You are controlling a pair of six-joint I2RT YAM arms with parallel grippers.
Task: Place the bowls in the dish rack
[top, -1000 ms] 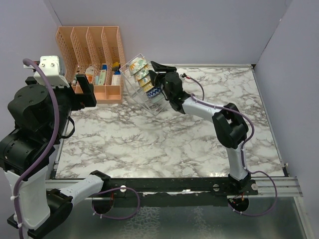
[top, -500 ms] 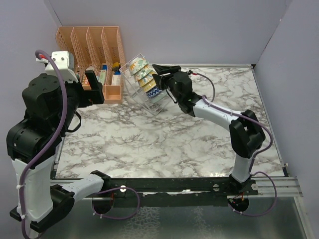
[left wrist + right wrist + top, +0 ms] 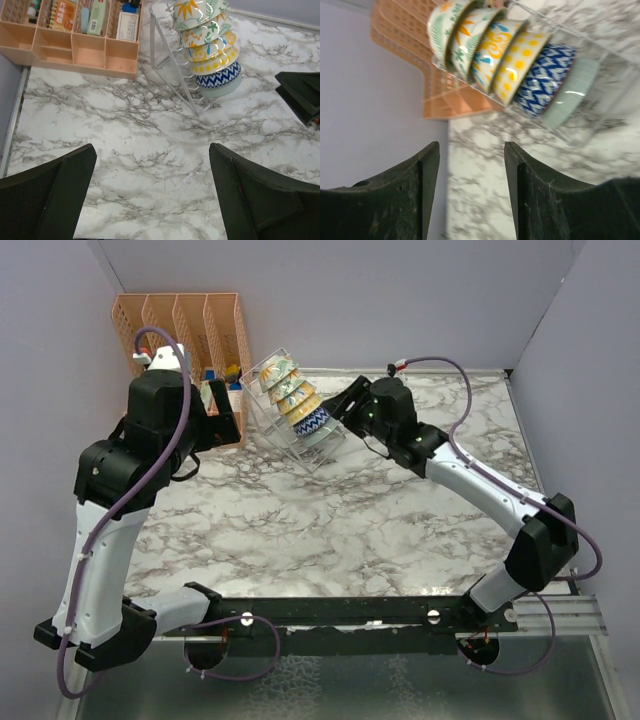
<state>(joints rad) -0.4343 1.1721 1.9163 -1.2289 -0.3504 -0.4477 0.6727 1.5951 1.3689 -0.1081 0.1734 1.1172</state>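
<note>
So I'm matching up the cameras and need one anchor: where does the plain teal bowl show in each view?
Top external: teal bowl, upper middle, nearest end of the row in the dish rack.
Left wrist: upper right, lowest in the row.
Right wrist: upper right, rightmost in the row.
Shared landmark: the blue zigzag bowl right beside it, seen in all three views.
</note>
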